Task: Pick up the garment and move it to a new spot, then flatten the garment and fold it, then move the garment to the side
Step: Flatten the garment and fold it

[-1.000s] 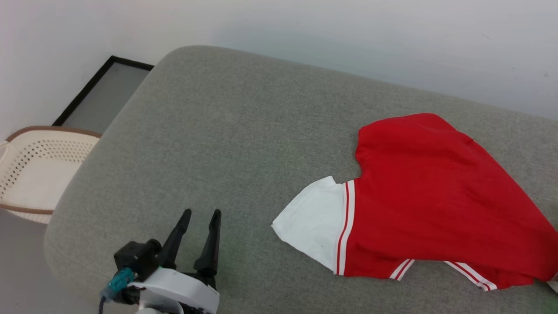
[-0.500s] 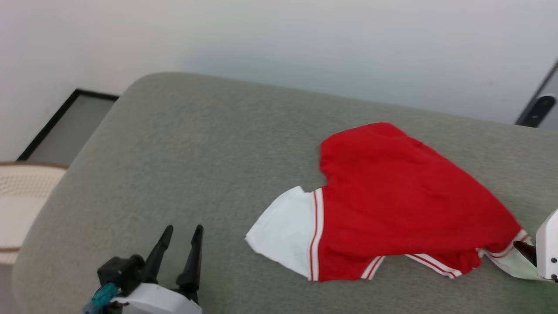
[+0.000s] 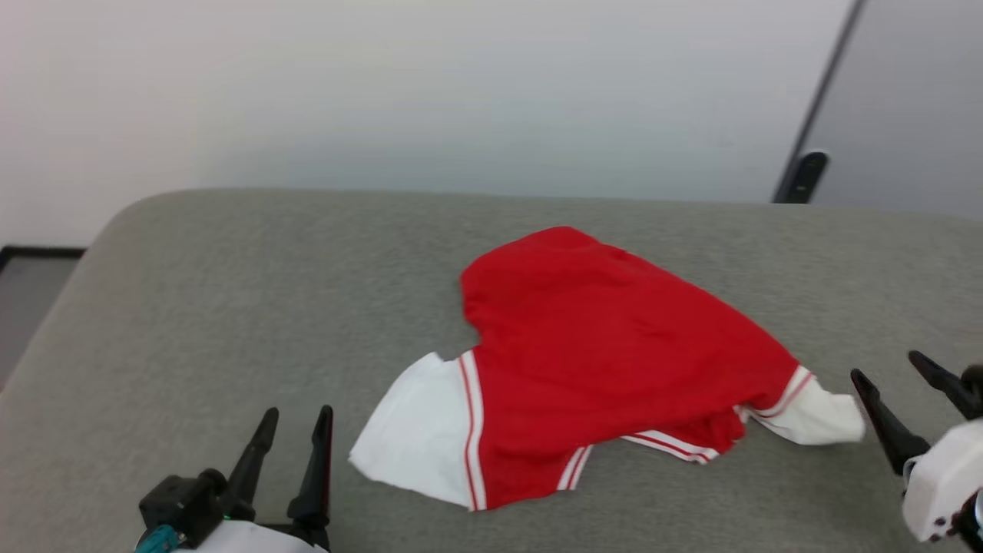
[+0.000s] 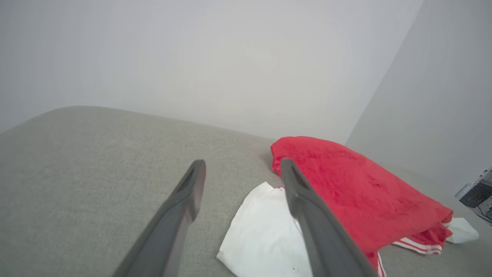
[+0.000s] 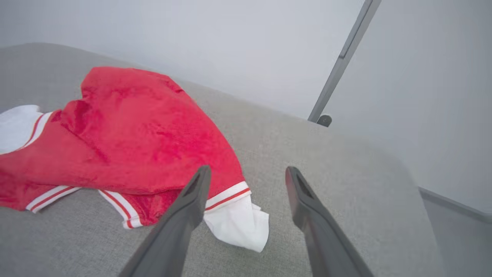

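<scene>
The garment [image 3: 607,353] is a red shirt with white sleeves and striped trim, lying crumpled on the grey cushioned surface [image 3: 269,292]. No print shows on it. One white sleeve [image 3: 418,430] points toward my left gripper [image 3: 296,418], which is open and empty, to the sleeve's left. The other sleeve [image 3: 818,415] lies just left of my open, empty right gripper [image 3: 883,365]. In the left wrist view the garment [image 4: 357,192] sits right of the fingers [image 4: 184,204]. The right wrist view has the garment [image 5: 130,130] left of the fingers [image 5: 192,204].
A pale wall [image 3: 461,92] rises behind the grey surface. A dark slanted bar with a rounded foot [image 3: 802,175] stands at the back right. The surface's rounded left edge [image 3: 46,338] drops to a dark-framed floor area [image 3: 23,284].
The head camera has turned right, so the whole scene slid left and the basket left the picture. My right gripper has come into the picture at the lower right, open beside the sleeve.
</scene>
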Controlling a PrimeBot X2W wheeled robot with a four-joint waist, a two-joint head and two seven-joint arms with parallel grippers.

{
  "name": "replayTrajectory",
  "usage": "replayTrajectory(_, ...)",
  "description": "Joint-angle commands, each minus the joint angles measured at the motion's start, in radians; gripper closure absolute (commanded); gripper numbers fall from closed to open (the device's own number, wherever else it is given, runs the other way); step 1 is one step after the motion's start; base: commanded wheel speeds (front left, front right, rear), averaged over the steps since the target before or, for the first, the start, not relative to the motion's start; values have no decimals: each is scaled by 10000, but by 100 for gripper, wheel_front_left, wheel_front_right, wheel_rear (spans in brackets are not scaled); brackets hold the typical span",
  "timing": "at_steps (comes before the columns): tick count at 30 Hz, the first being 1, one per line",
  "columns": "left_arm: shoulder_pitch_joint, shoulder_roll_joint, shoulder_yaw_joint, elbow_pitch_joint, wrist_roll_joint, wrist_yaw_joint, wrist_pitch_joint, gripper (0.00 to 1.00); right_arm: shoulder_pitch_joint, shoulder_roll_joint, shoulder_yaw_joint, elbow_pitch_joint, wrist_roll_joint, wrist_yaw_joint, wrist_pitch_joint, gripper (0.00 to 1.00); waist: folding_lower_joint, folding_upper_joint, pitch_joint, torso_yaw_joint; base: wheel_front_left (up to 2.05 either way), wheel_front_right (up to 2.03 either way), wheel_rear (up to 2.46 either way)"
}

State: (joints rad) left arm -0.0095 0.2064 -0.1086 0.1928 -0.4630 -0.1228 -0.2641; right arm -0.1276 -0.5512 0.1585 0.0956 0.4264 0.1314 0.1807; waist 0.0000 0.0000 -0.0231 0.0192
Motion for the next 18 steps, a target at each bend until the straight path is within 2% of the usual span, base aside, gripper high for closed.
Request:
replayTrajectory(1,100,-36,36,-61,116,19,-2,0,180,103,6,-24,-120,-14,-375,0,0,0,-31,-521,0,0,0)
replayTrajectory(10,482,-276,386,-644,411,-60,-3,0,899,1280,126,275,-1325,-12,-3638,0,0,0,79,-1468,0,0,0)
replayTrajectory(13,585,-404,449,-706,481,-82,-3,0,1058,1699,-103,374,-1882,-14,-4182,0,0,0,106,-1643,0,0,0)
replayTrajectory(18,714,-517,561,-714,602,-79,-3,0,1457,2462,-577,172,-2577,-12,-4438,0,0,0,169,-1826,0,0,0)
